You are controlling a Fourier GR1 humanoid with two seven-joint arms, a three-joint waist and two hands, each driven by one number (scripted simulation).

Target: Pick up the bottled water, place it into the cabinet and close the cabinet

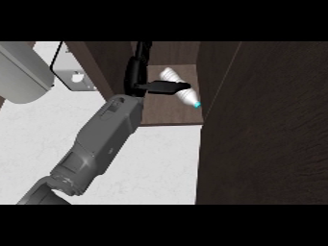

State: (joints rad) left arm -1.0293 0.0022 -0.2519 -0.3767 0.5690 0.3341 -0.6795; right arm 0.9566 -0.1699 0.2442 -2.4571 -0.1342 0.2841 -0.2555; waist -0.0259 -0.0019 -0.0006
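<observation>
Bottled water (187, 96) lies tilted inside cabinet (170, 116), near shelf's right edge, cap frontward. Left hand (136, 72) touches it; grip or release cannot be told. Withdraw straight out, clearing the bottle, before swinging door (266, 134).

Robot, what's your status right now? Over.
Left hand round bottled water, inside cabinet. Right hand out of view. Cabinet door open.

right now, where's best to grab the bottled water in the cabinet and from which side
Probably round the mid-body of the bottled water, coming from the view's left, where the left hand is. It's tilted, blue cap toward the right wall of the cabinet, so that end looks boxed in.
</observation>
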